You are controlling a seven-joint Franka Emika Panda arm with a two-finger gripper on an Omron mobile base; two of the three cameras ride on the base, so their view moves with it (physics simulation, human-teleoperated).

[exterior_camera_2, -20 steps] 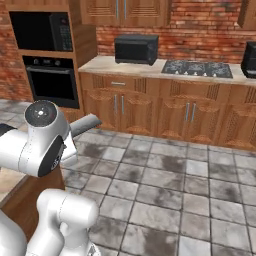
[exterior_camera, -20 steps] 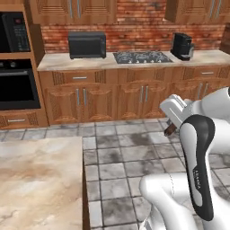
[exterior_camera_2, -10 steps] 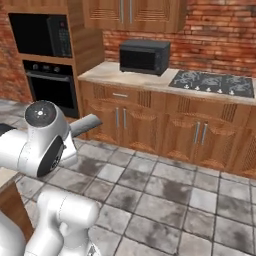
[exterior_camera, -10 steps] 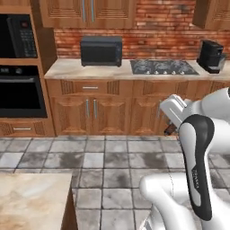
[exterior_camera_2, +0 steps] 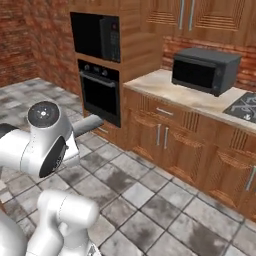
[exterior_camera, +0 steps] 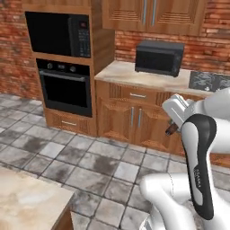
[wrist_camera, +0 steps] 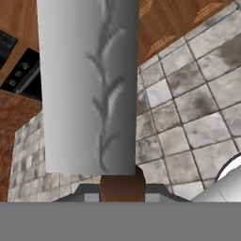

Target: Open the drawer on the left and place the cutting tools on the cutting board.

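Note:
A shallow reddish-brown drawer [exterior_camera: 137, 95] with a horizontal silver bar handle sits under the counter, above the cabinet doors; the right base view shows it too [exterior_camera_2: 163, 112]. It is shut. A knife is in my gripper; the cutting board is out of view. My gripper [exterior_camera: 171, 130] hangs folded close to the arm, well back from the cabinets over the tiled floor. In the hand view the knife shows a pale grey veined blade [wrist_camera: 89, 84] and a brown handle [wrist_camera: 122, 186], held between the fingers.
A built-in oven [exterior_camera: 65, 87] with a black microwave above it stands in a wooden tower at the left. A second black microwave [exterior_camera: 159, 57] and a hob [exterior_camera: 210, 81] sit on the counter. A beige island corner [exterior_camera: 27, 202] juts in at the lower left.
The whole picture has shifted: the base has driven and turned, so the oven tower and counter now stand nearer and further right. The arm holds the same folded pose.

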